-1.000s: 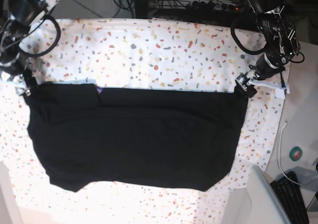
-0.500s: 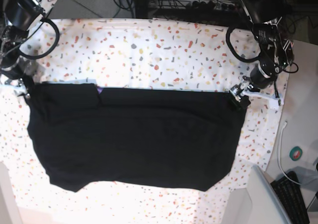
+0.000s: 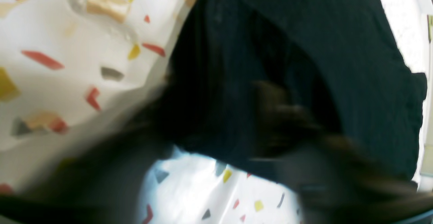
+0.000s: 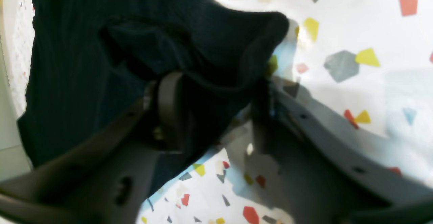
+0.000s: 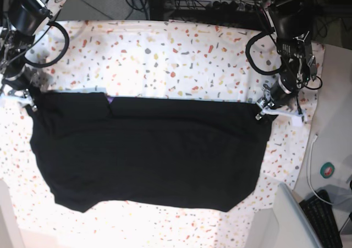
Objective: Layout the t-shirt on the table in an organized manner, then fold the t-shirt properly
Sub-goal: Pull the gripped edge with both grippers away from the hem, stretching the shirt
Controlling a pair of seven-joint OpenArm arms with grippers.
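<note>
One black short-sleeved cloth t-shirt (image 5: 148,152) is being shown spread flat across the near half of the white, terrazzo-flecked table (image 5: 165,55), its upper edge running side to side; no print or writing can be read on it, only a purple sliver at that edge. The right gripper (image 4: 216,92) is being seen partly open, a bunched corner of the cloth lying between its two dark fingers (image 4: 169,105). The left gripper (image 5: 268,108) is being blurred in its own camera at the opposite upper corner; whether it is gripping cannot be told. A keyboard (image 5: 324,218) is being cut off at the corner.
</note>
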